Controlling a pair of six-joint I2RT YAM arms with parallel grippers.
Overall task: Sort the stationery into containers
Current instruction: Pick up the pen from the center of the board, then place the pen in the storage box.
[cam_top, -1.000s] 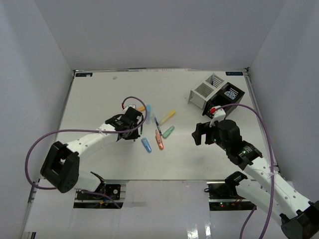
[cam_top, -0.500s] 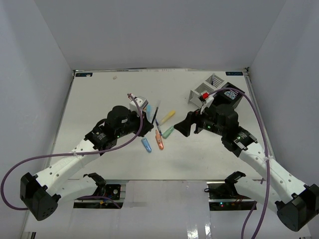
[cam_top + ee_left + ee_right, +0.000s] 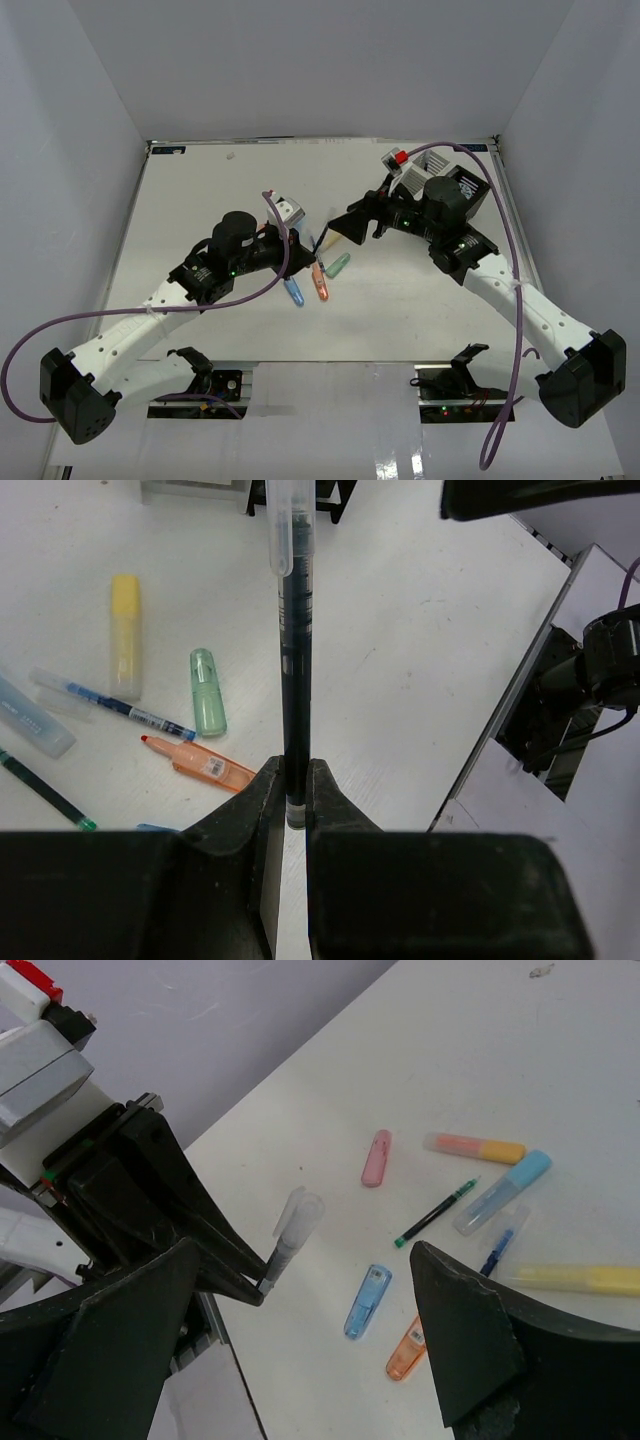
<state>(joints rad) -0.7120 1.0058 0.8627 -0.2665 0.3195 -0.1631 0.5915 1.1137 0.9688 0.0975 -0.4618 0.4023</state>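
Note:
My left gripper (image 3: 293,250) is shut on a thin dark pen (image 3: 295,660) with a clear cap and holds it above the table; the pen also shows in the right wrist view (image 3: 290,1235). My right gripper (image 3: 340,228) is open and empty, just right of the held pen, jaws wide apart (image 3: 300,1350). On the table lie a yellow marker (image 3: 125,630), green marker (image 3: 207,677), orange marker (image 3: 200,765), small blue marker (image 3: 368,1300), pink marker (image 3: 377,1157) and a green-tipped pen (image 3: 435,1213). The black box (image 3: 470,190) and white box (image 3: 412,176) stand at the back right, partly hidden by my right arm.
A blue pen (image 3: 120,708) and a light blue marker (image 3: 500,1190) lie among the others, with an orange-yellow marker (image 3: 475,1147) farther back. The table's front edge and metal rail (image 3: 560,710) are to the right in the left wrist view.
My right arm has swung left and away from the boxes until its open gripper is next to the held pen. My left gripper has lifted the pen and shifted slightly right.

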